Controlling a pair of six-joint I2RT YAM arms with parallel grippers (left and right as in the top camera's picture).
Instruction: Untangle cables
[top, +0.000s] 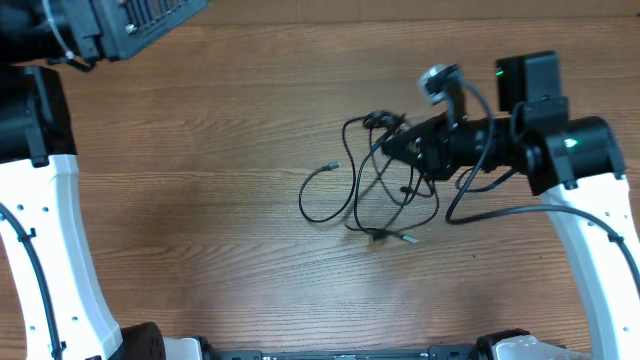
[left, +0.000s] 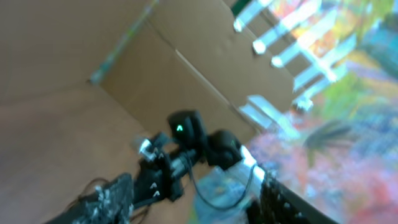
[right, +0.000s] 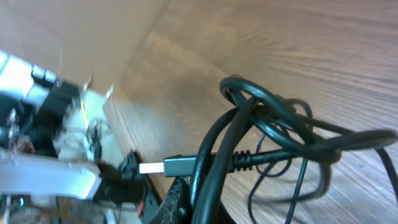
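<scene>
Brown wood-grain worktop (top: 200, 200); thin black flexible cables (top: 370, 195) lie knotted right of centre. Right pincer (top: 392, 147) closed on strands at knot's upper edge. Left pincer (left: 194, 198) raised well apart from knot, fingers spread, empty. Advice: anchor with right, bring left onto loose outer loop, draw sideways slowly, avoid tightening knot.
</scene>
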